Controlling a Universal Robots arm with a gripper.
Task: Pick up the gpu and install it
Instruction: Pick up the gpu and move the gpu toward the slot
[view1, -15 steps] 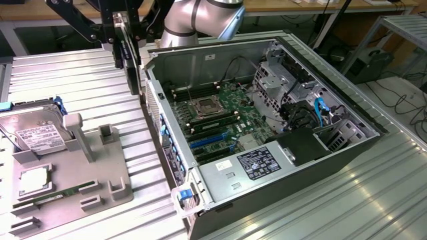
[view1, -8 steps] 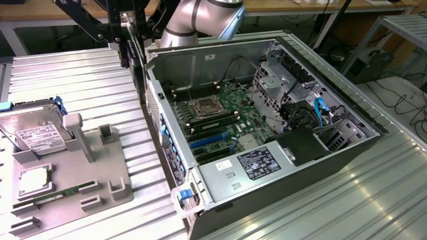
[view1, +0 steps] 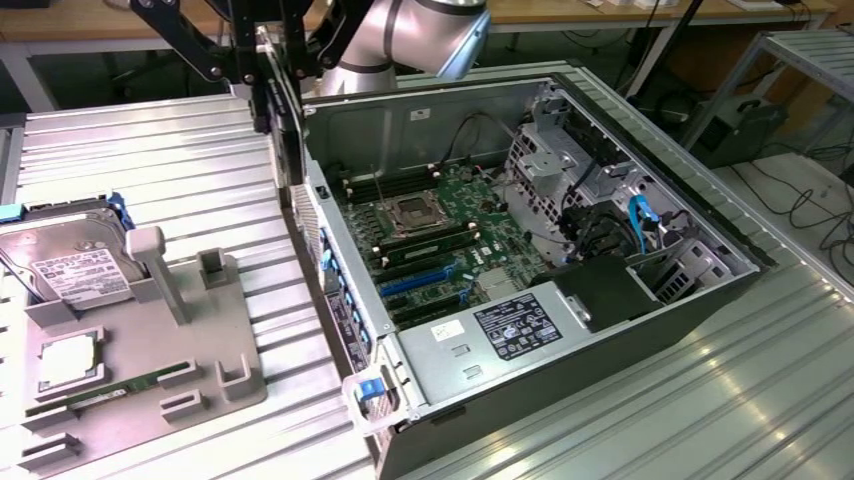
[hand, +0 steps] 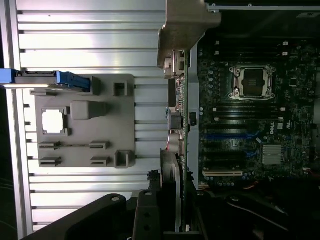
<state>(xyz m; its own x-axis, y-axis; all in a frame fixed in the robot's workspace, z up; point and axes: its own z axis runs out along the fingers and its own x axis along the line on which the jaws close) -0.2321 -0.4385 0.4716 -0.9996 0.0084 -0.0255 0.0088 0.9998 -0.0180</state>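
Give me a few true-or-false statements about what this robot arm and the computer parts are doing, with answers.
1. The gripper holds the gpu in the air. True.
2. The gpu is plugged into the motherboard. False: it hangs by the edge of the computer case, above the board.
3. A hard drive lies on the gray tray. True.
4. The computer case is closed. False: its side is open and the motherboard shows.

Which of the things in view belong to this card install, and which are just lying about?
In the job: graphics card, gripped upright in the claw at the case's edge; open computer case; its motherboard with blue slots.
Lying about: hard drive, processor chip and memory stick, all on the grey holder tray.
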